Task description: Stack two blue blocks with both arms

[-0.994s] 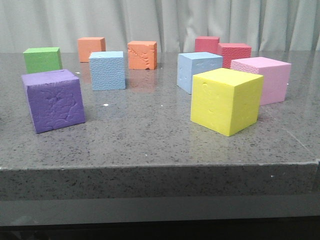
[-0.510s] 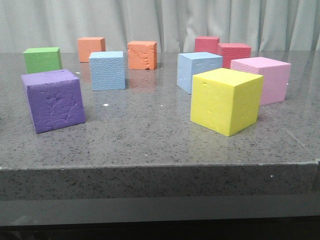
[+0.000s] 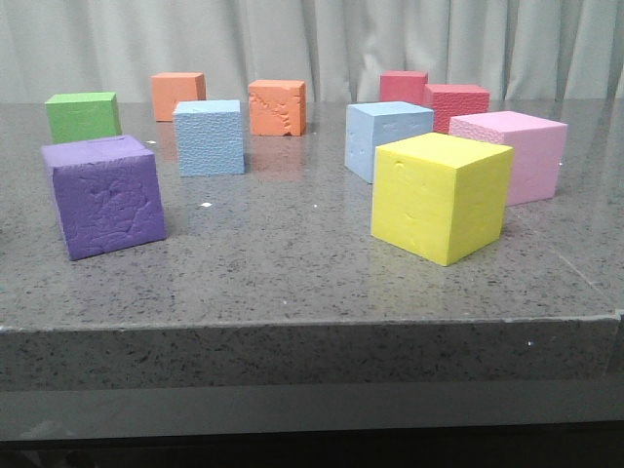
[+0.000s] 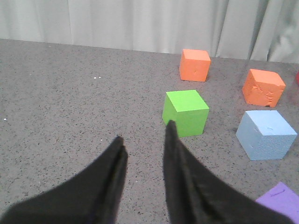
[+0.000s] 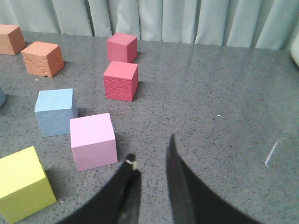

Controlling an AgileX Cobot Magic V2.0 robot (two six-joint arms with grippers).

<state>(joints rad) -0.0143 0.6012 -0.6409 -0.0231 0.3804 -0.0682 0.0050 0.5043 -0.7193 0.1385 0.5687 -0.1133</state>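
Our left hand sits open and empty, the bumpy blue block off toward the middle. Our right hand, also open, has the smoother blue block beyond the pink cube

The front camera sits low at the speckled grey stone table edge, facing the curtain. Each wrist camera looks down past its black fingers; all share the pebbled sky-blue foam cube.

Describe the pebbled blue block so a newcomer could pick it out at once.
In the front view, start at the big purple cube near the table's left front. Just behind it, right of the green cube, stands the pebbled blue block. Unlike the smoother blue block farther right, its faces are finely bumpy.
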